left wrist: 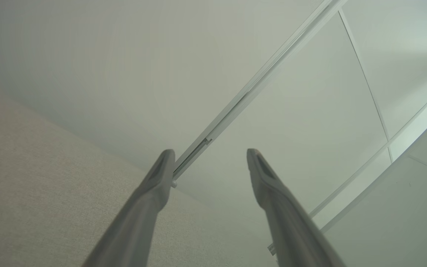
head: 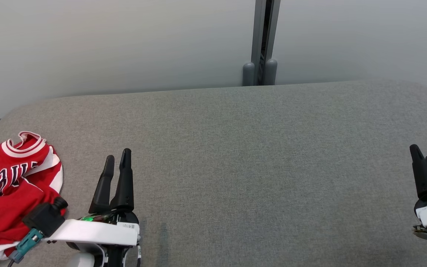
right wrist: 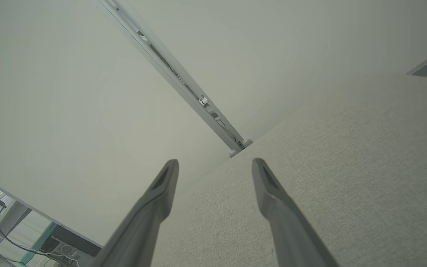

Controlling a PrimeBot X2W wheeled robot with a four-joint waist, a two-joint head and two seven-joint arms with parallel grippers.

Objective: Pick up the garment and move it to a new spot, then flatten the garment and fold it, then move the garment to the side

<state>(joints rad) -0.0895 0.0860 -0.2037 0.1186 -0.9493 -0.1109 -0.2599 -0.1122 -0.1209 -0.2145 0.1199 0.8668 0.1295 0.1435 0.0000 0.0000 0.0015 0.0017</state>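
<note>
Garment [head: 11,185]: red jersey with white trim, crumpled at the left end of the grey worktop [head: 254,167], partly behind the left arm's wrist housing. Left end effector [head: 118,155] just right of the garment, apart from it; fingers spread, nothing between them. Right end effector [head: 422,152] at the far right edge, well apart from the garment; fingers spread, nothing held
</note>
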